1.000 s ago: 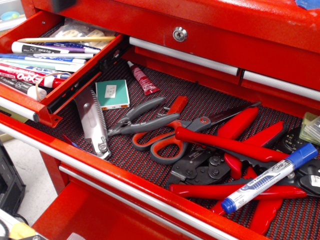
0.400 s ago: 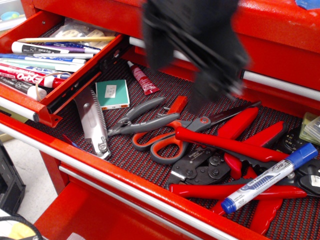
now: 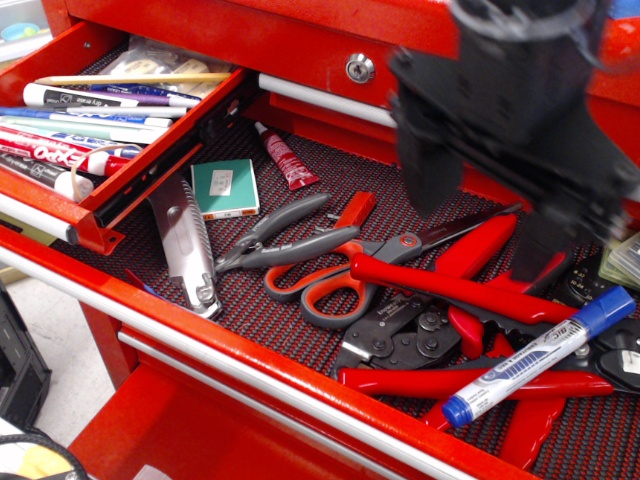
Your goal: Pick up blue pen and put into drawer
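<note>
The blue pen (image 3: 540, 355), a white barrel with a blue cap and blue tail, lies at an angle on red-handled tools at the right of the wide drawer. The small narrow red drawer (image 3: 160, 145) stands pulled out at the upper left and holds several markers and pens. My gripper (image 3: 485, 215) is black and motion-blurred at the upper right. It hovers above the tools, up and to the left of the pen, with its two fingers (image 3: 425, 180) spread apart and nothing between them.
The wide drawer lined with dark mesh (image 3: 270, 315) holds orange-handled scissors (image 3: 330, 285), grey pliers (image 3: 275, 235), a utility knife (image 3: 185, 240), a green box (image 3: 224, 188), a red tube (image 3: 288, 158) and red-handled crimpers (image 3: 450, 290). A lock (image 3: 359, 68) sits on the chest front.
My gripper came into view from the top and has moved right and down, from above the centre to above the right-hand tools. The pen has not moved.
</note>
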You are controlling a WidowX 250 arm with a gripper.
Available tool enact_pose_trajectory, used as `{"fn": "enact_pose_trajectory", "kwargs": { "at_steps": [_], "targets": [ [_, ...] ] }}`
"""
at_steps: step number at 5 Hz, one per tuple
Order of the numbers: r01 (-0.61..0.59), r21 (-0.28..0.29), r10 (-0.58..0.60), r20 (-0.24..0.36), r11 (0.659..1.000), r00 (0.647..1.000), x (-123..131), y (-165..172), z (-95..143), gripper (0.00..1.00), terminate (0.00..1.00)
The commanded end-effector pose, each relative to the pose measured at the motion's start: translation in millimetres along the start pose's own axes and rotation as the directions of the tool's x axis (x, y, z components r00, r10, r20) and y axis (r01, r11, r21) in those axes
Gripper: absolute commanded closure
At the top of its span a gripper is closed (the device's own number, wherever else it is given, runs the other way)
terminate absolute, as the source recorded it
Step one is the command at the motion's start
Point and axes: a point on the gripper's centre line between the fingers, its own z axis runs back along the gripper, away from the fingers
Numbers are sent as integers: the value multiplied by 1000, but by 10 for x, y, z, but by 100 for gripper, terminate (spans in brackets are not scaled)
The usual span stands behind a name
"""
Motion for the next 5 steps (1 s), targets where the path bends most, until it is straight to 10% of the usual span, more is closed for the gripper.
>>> {"fn": "enact_pose_trajectory", "kwargs": {
  "at_steps": [1,3,5],
  "targets": [
    [-56,53,52,71,997,996,125,-198,-146,0,0],
    [-25,115,12,117,993,993,132,-97,-525,0,0],
    [-35,63,26,145,997,989,123,-227,-730,0,0]
  ]
}}
